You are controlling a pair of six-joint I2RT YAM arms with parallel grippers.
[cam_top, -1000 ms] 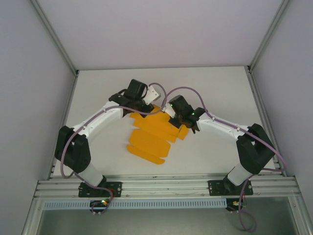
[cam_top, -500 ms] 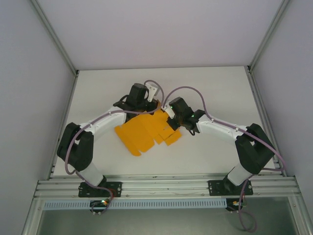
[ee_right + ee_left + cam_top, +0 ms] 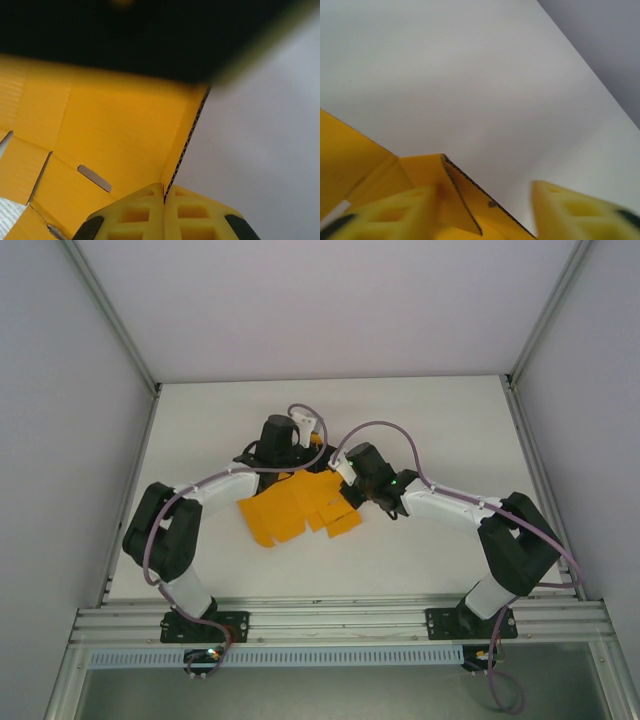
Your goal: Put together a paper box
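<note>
Left hand [image 3: 485,217] opened | right hand [image 3: 164,212] pinches paper box [image 3: 115,135] | both reaching centre

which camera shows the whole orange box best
The top external view: the whole paper box, flaps spread, sits between both arms. The left wrist view catches one folded corner; the right wrist view a slotted panel whose edge is pinched between shut fingers.
</note>
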